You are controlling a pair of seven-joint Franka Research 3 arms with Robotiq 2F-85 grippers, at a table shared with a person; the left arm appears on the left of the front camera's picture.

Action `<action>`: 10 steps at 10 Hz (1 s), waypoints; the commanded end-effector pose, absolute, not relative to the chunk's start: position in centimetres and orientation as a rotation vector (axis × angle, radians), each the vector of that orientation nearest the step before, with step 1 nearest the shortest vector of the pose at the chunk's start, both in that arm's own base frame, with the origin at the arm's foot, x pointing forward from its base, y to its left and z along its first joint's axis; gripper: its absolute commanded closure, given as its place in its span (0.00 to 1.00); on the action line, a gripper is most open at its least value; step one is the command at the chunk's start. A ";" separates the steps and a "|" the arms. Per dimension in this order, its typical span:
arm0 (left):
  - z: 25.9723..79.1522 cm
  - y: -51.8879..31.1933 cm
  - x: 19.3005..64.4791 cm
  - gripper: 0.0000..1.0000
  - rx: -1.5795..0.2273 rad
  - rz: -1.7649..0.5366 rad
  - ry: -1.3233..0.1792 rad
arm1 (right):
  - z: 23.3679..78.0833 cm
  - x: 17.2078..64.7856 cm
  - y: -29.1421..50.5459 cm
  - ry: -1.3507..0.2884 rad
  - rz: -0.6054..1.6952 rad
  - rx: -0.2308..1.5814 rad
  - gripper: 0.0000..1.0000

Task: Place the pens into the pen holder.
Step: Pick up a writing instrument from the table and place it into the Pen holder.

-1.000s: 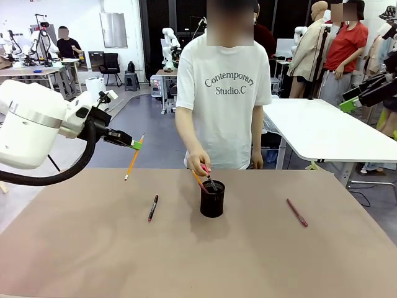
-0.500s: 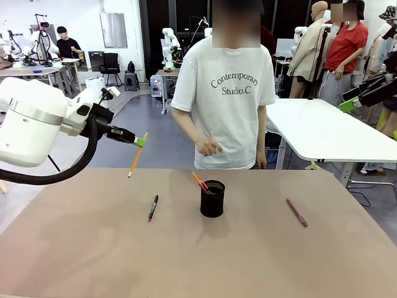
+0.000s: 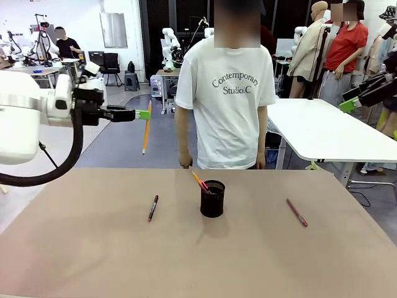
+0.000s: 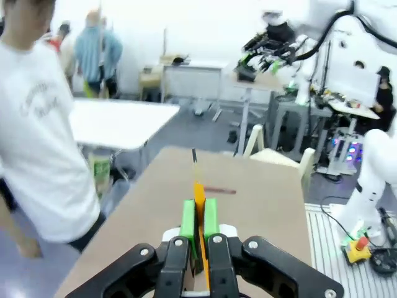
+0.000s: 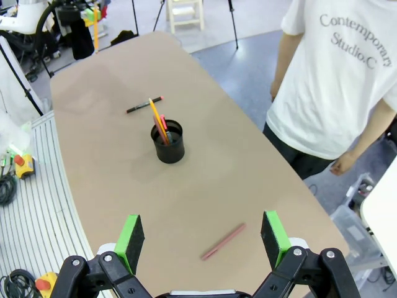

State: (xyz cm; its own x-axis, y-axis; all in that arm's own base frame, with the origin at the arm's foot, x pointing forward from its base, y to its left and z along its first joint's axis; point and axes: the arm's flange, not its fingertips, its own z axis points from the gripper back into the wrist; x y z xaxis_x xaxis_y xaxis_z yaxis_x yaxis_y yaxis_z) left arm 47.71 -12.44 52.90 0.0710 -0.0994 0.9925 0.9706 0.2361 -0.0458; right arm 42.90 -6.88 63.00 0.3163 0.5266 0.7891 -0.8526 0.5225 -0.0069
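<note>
Seemingly three pens (image 3: 200, 181) stand in the pen holder (image 3: 212, 198). Left fingers (image 3: 144, 114) clamp the orange pencil (image 3: 146, 133) high to its left; right fingers (image 5: 131, 234) gape empty. Dark pen (image 3: 152, 208) left, pink pen (image 3: 296, 212) right, lie on the desk (image 3: 93, 248).

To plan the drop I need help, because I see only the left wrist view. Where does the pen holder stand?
Observer: The pen holder stands in the middle of the table, before the person; in the front view it is right of your pencil and lower.
Operator: Is it empty?
Observer: No, three pens lean in it, one orange, one brownish-red, one pink-topped.
Operator: And the right jaws?
Observer: The right jaws stand open and empty, looking down on the pinkish-red pen.
</note>
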 end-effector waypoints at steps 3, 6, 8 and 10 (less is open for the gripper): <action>52.0 -12.1 46.6 1.00 -1.070 -1.218 -1.325 | 63.1 42.9 -6.9 -0.832 0.951 0.456 0.00; 52.3 -12.5 46.6 1.00 -1.063 -1.210 -1.301 | 63.1 42.9 -6.9 -0.832 0.951 0.456 0.00; 52.3 -12.5 46.6 1.00 -1.063 -1.210 -1.301 | 63.1 42.9 -6.9 -0.832 0.951 0.456 0.00; 52.1 -12.4 46.7 1.00 -1.065 -1.216 -1.295 | 63.1 42.9 -6.9 -0.832 0.951 0.456 0.00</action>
State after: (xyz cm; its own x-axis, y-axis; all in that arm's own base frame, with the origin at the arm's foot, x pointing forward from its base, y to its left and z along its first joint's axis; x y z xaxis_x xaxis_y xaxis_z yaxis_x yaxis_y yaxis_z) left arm 46.68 -12.43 52.09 -0.0884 -0.0393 0.9953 0.9909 0.0988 0.0919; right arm 42.90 -6.88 63.00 0.3163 0.5266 0.7891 -0.8527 0.5224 -0.0068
